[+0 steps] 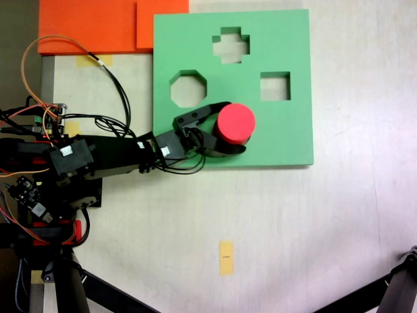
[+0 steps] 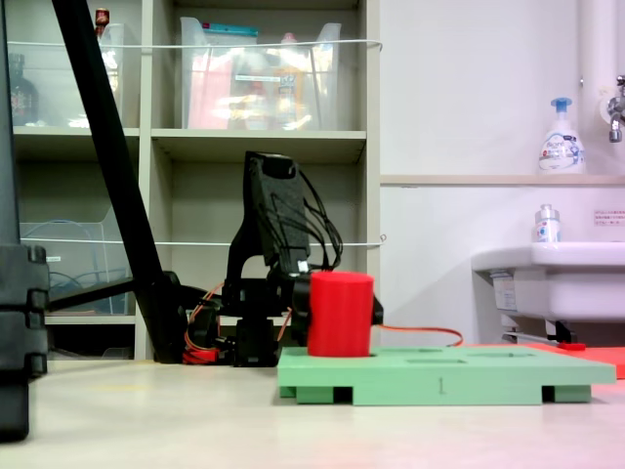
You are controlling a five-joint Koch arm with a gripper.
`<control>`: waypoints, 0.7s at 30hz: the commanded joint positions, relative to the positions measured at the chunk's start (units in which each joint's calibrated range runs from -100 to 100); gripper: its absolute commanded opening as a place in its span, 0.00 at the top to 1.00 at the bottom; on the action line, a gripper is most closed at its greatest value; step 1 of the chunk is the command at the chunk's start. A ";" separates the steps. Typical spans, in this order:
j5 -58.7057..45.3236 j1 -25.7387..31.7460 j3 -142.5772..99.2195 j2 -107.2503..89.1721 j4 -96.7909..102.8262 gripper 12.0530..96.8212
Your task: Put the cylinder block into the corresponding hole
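Observation:
The red cylinder block point(image 1: 235, 122) stands upright on the green foam board point(image 1: 287, 137), near its front-middle part in a fixed view from above. My gripper point(image 1: 236, 126) reaches in from the left, with one black jaw on each side of the block, shut on it. From the side, the cylinder block point(image 2: 340, 313) has its base level with the top of the board point(image 2: 439, 376). The circular hole is hidden, and I cannot tell whether the block sits in it.
The board also has an octagonal cutout point(image 1: 189, 89), a cross cutout point(image 1: 230, 45) and a square cutout point(image 1: 275, 86). Orange foam sheets point(image 1: 91, 26) lie at the back left. The arm base and loose cables point(image 1: 52, 156) are at the left. A yellow tape mark point(image 1: 225, 257) is on the table.

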 commanded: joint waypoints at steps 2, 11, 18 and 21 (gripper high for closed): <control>-0.39 0.63 4.54 3.32 6.92 0.77; -0.39 1.12 8.23 10.31 7.02 0.77; -0.44 1.37 6.43 11.15 7.60 0.77; -0.39 1.37 3.74 11.15 9.81 0.77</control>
